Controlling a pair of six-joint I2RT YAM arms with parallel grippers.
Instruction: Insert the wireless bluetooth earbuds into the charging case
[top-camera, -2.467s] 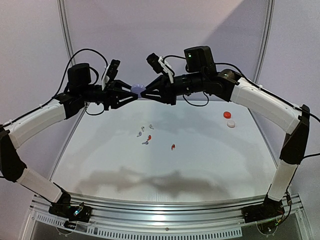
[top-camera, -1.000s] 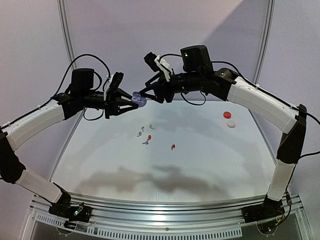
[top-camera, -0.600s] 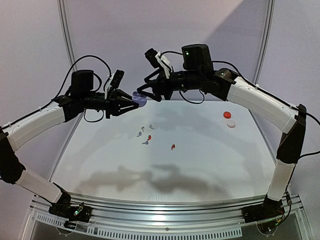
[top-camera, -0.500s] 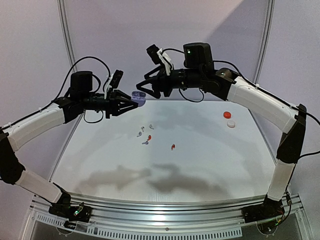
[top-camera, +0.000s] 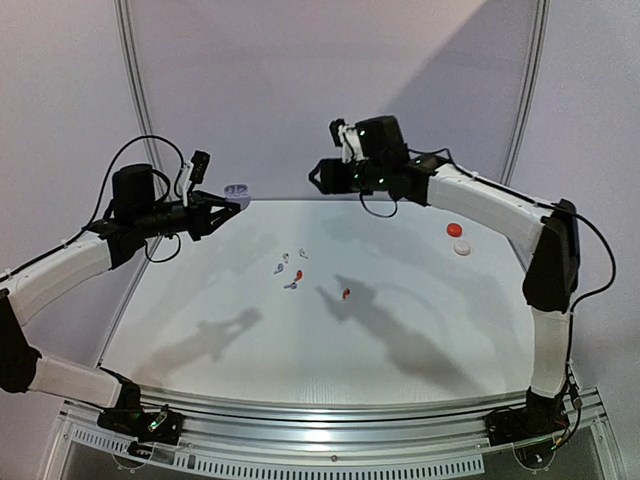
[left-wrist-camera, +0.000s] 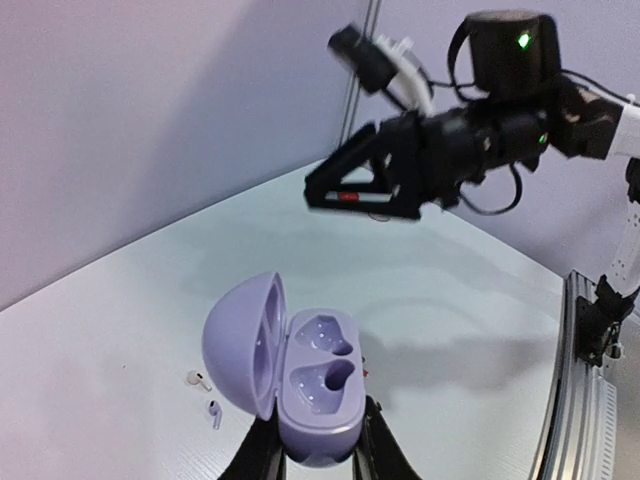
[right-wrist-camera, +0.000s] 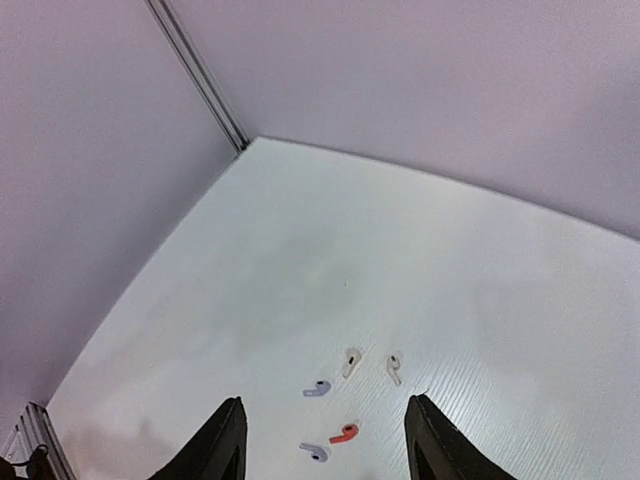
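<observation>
The left end effector (top-camera: 226, 199) is squeezed tight on the purple case (left-wrist-camera: 310, 385), up high over the left side of the surface (top-camera: 420, 330). The lid is open and both little holes are empty. The earbuds (top-camera: 299, 275) lie flat in the middle, between the two arms. The right end effector (top-camera: 318, 178) is partly open and holds nothing. It hangs above them, so I think it must go down.
</observation>
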